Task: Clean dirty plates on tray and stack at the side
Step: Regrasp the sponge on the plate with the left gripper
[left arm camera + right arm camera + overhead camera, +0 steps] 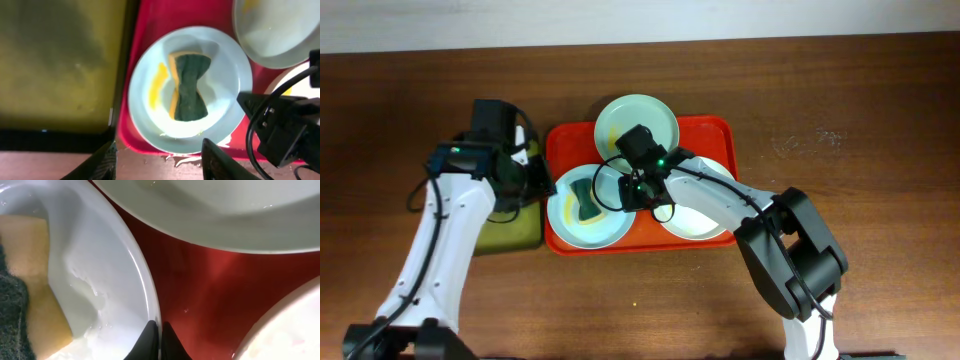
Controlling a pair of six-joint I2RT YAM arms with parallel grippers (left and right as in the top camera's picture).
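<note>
The red tray (720, 130) holds three plates. The mint green plate (637, 122) is at the back, the cream white plate (705, 215) at the right, and the pale blue plate (602, 228) at the left. A yellow-and-green sponge (583, 198) lies in the blue plate beside a yellow smear (159, 85). My right gripper (160, 335) is shut on the blue plate's right rim (142, 275). My left gripper (160, 160) is open and empty, just off the tray's left edge, near the blue plate (225, 75).
An olive-green tray with a black rim (515, 232) lies left of the red tray, under my left arm; it also shows in the left wrist view (55, 60). Brown table (860, 150) extends to the right and front.
</note>
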